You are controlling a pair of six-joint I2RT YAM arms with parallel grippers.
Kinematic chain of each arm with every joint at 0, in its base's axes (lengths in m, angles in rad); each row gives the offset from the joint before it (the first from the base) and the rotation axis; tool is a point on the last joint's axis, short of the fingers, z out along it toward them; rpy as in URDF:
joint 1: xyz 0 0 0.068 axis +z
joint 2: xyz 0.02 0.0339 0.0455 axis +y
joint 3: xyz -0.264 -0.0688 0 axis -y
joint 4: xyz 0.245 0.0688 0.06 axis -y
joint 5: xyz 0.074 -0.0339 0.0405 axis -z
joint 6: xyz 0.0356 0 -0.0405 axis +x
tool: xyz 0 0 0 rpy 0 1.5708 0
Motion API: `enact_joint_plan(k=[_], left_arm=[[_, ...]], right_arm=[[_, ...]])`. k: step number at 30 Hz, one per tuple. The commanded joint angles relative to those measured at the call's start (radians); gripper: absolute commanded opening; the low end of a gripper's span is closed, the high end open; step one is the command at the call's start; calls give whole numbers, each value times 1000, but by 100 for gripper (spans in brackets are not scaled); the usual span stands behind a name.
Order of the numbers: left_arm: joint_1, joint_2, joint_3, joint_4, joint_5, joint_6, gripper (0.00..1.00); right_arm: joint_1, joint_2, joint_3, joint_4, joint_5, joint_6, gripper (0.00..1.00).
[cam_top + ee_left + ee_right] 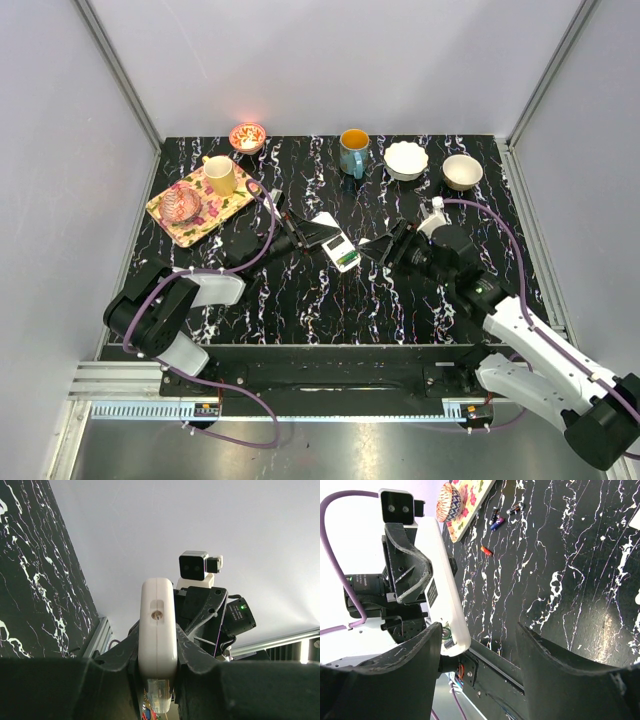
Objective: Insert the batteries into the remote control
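My left gripper (318, 240) is shut on the remote control (337, 247) and holds it lifted over the table's middle. In the left wrist view the white remote control (157, 625) stands edge-on, clamped between the two fingers of that gripper (157, 667). My right gripper (385, 246) faces it from the right, open. In the right wrist view the remote control (442, 575) shows its open end with a greenish battery (445, 632) seated inside, right beside the left finger of the open gripper (480, 650). A reddish battery (486, 550) and other batteries (496, 521) lie loose on the table.
A floral tray (175, 222) at the back left carries a cream cup (220, 175) and a patterned bowl (183, 204). Along the back edge stand a small orange bowl (247, 136), a blue mug (353, 152) and two white bowls (406, 160), (462, 171).
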Motion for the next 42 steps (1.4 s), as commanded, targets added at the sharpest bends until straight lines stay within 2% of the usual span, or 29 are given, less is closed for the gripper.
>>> enact_joint_plan(k=[1, 16, 26, 42], left_arm=[[6, -46, 10, 413, -24, -1, 0], [6, -38, 26, 413, -34, -6, 0], [6, -38, 12, 413, -40, -4, 0], [5, -38, 41, 364, -129, -38, 0]], right_arm=[[-7, 16, -8, 41, -23, 12, 65], [-8, 58, -43, 105, -91, 38, 61], [-7, 35, -32, 81, -72, 31, 62], [-7, 81, -25, 78, -146, -18, 61]])
